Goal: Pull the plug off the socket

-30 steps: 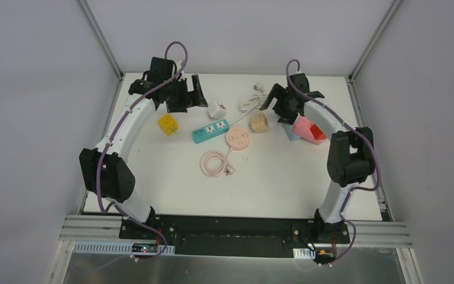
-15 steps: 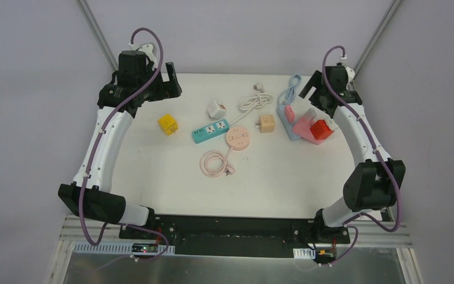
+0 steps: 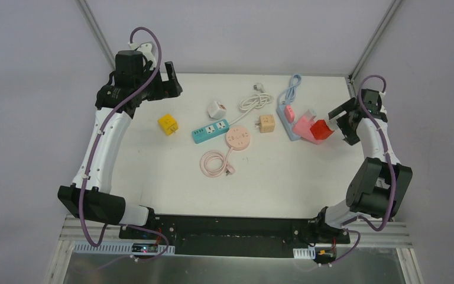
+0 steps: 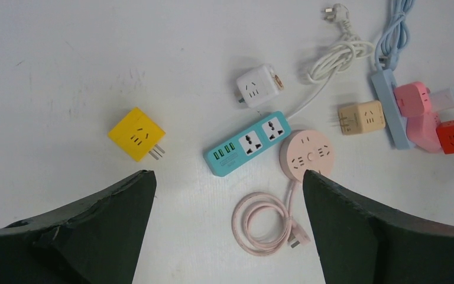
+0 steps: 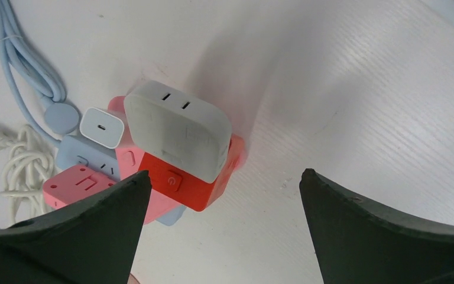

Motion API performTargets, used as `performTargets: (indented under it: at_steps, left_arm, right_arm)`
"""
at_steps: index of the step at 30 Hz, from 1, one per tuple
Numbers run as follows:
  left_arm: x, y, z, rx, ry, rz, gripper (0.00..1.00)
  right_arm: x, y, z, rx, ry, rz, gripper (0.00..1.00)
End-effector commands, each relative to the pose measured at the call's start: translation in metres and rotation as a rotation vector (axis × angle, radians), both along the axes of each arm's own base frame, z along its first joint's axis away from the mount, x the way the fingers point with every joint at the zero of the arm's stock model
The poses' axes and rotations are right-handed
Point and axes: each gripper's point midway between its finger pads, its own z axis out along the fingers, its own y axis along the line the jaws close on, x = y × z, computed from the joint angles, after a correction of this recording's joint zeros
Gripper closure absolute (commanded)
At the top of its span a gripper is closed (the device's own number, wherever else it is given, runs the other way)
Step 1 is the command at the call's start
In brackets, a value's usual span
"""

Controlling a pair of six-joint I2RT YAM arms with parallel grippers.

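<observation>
A light blue power strip [image 3: 284, 116] lies at the back right. Plugged along it are a pink cube [image 3: 289, 110], a small white charger [image 5: 104, 126] and a red cube socket [image 3: 321, 129] with a grey-white adapter [image 5: 177, 130] on top. My right gripper [image 3: 341, 124] is open and empty, raised just right of the red cube [image 5: 192, 180]. In its wrist view the gripper [image 5: 221, 201] has the cube at its left finger. My left gripper [image 3: 167, 83] is open and empty, high over the back left. In its wrist view [image 4: 227, 201] it looks down on the whole spread.
A yellow cube plug [image 4: 137, 134], a white cube [image 4: 259, 86], a teal strip [image 4: 247, 142], a round pink socket [image 4: 307, 155] with coiled cord [image 4: 269, 222], a tan cube [image 4: 362, 118] and a white cable [image 4: 334, 53] lie mid-table. The table's right edge [image 3: 360, 118] is by my right gripper.
Both arms pulled back from the table's middle. My right gripper then swung from the back right corner down along the right edge to beside the red cube. Left arm has held still since.
</observation>
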Motion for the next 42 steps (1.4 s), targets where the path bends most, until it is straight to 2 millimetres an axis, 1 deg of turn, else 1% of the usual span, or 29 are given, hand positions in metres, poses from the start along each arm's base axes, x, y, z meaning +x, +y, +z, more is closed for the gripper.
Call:
performTargets:
  at_steps: [1,4,6,10,12,14,16,18,20,22,23,24,28,29,30,31,33,36,37,40,41,42]
  left_arm:
    - [-0.001,-0.010,0.007,-0.029,-0.027,-0.061,0.01]
    - [-0.003,-0.014,0.006,-0.042,-0.019,-0.080,0.01]
    - [-0.004,-0.018,0.005,-0.054,-0.012,-0.094,0.01]
    - [-0.006,-0.026,0.001,-0.113,0.005,-0.106,0.02]
    - [-0.006,-0.033,-0.002,-0.155,0.017,-0.117,0.02]
    - [-0.005,-0.039,-0.004,-0.196,0.026,-0.127,0.03]
    - [-0.004,-0.045,-0.006,-0.228,0.036,-0.138,0.04]
    - [-0.002,-0.050,-0.007,-0.254,0.045,-0.147,0.04]
    - [0.000,-0.053,-0.007,-0.271,0.053,-0.157,0.05]
    - [0.002,-0.055,-0.008,-0.279,0.062,-0.162,0.05]
    - [0.002,-0.056,-0.009,-0.281,0.066,-0.163,0.06]
    - [0.002,-0.056,-0.010,-0.282,0.072,-0.165,0.06]
    - [0.003,-0.057,-0.012,-0.284,0.081,-0.164,0.06]
    - [0.003,-0.057,-0.012,-0.285,0.083,-0.165,0.06]
    - [0.004,-0.057,-0.012,-0.284,0.083,-0.167,0.06]
    - [0.004,-0.058,-0.012,-0.285,0.084,-0.168,0.06]
    - [0.005,-0.058,-0.012,-0.287,0.087,-0.169,0.06]
    - [0.006,-0.059,-0.012,-0.293,0.092,-0.171,0.06]
    - [0.007,-0.060,-0.012,-0.298,0.095,-0.173,0.06]
    - [0.008,-0.064,-0.013,-0.314,0.106,-0.180,0.07]
    - [0.008,-0.064,-0.013,-0.317,0.109,-0.179,0.07]
    - [0.008,-0.066,-0.014,-0.319,0.114,-0.179,0.07]
  right_arm:
    - [0.024,0.009,0.021,0.120,-0.178,0.079,0.00]
    - [0.041,0.016,0.026,0.174,-0.260,0.181,0.02]
    - [0.047,0.023,0.031,0.189,-0.287,0.242,0.04]
    - [0.046,0.024,0.032,0.177,-0.280,0.283,0.09]
    - [0.046,0.030,0.035,0.192,-0.298,0.320,0.13]
    - [0.047,0.039,0.036,0.227,-0.311,0.361,0.19]
    - [0.046,0.044,0.034,0.254,-0.317,0.383,0.29]
    - [0.045,0.047,0.031,0.264,-0.317,0.392,0.38]
    - [0.043,0.047,0.025,0.259,-0.313,0.392,0.43]
    - [0.041,0.042,0.019,0.231,-0.299,0.376,0.44]
    - [0.039,0.037,0.014,0.214,-0.280,0.358,0.42]
    - [0.038,0.033,0.010,0.196,-0.264,0.340,0.38]
    - [0.036,0.008,0.002,0.102,-0.204,0.236,0.16]
    - [0.037,0.003,0.003,0.081,-0.200,0.228,0.11]
    - [0.039,0.001,0.003,0.070,-0.197,0.232,0.07]
    - [0.042,0.000,0.000,0.069,-0.194,0.251,0.06]
    - [0.052,0.003,-0.001,0.093,-0.199,0.305,0.05]
    - [0.066,0.026,0.004,0.187,-0.246,0.455,0.09]
    - [0.069,0.029,0.006,0.199,-0.254,0.482,0.11]
    - [0.072,0.040,0.014,0.244,-0.285,0.539,0.20]
    - [0.071,0.041,0.016,0.244,-0.292,0.543,0.23]
    - [0.070,0.041,0.016,0.237,-0.290,0.533,0.30]
